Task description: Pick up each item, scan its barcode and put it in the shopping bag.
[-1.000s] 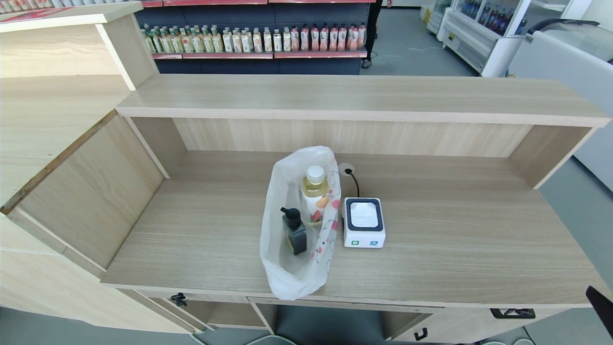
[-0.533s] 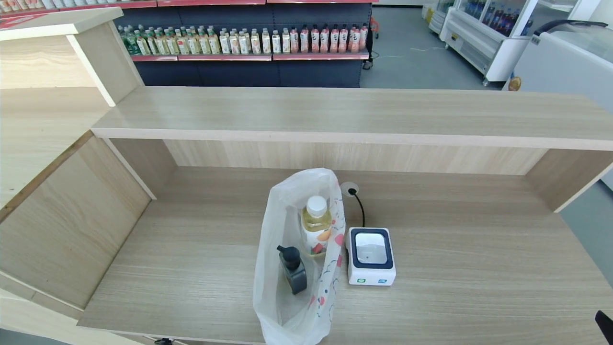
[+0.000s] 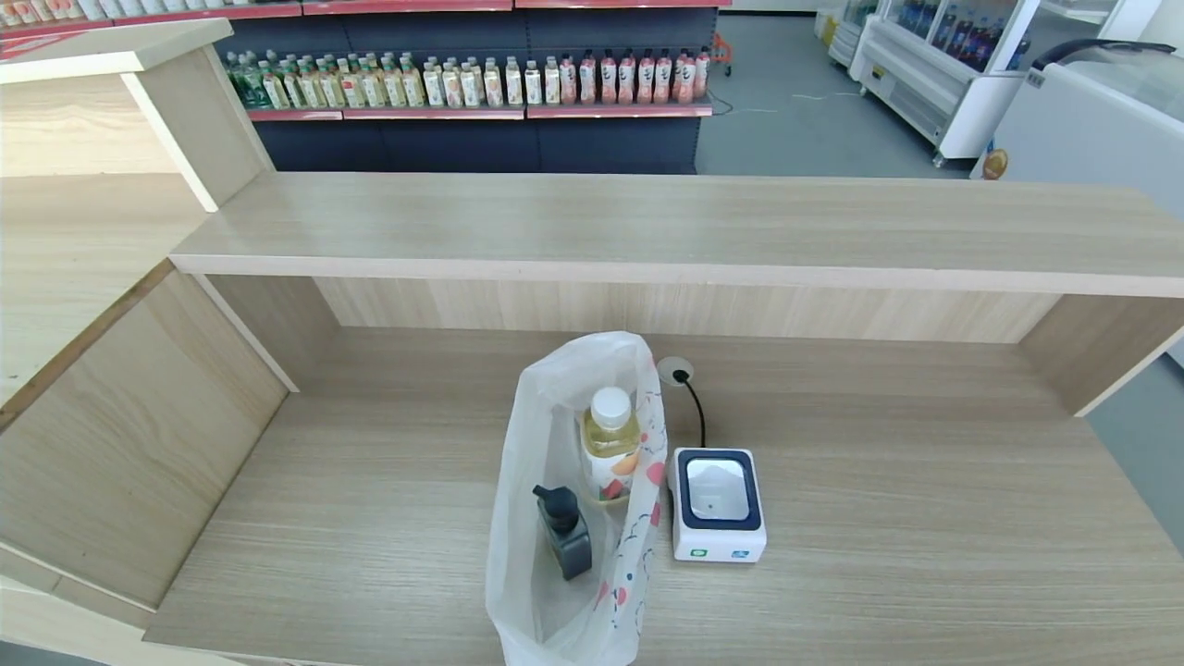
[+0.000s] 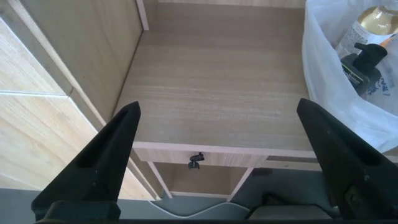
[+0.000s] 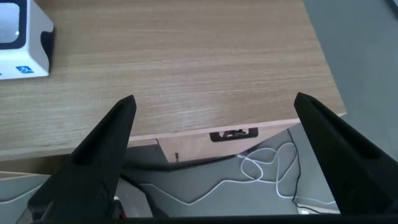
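Shelves of drinks (image 3: 481, 88) were seen beyond the wooden counter (image 3: 906, 536). A juice bottle (image 3: 610, 444) and a pump bottle (image 3: 564, 535) were lodged in the shopping bag (image 3: 523, 518) beside the scanner (image 3: 718, 505), apart from the left hand (image 4: 219, 107) and right hand (image 5: 214, 101), both spread.

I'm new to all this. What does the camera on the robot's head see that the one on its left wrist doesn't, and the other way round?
Head view adds: the white scanner beside the bag, its black cable running to a hole in the counter, and store shelves of drinks behind. Left wrist view adds: the left tool, its two dark fingers spread wide, and a small black latch under the counter's front edge. Shared: the wooden counter, and the shopping bag holding a juice bottle and a dark pump bottle.
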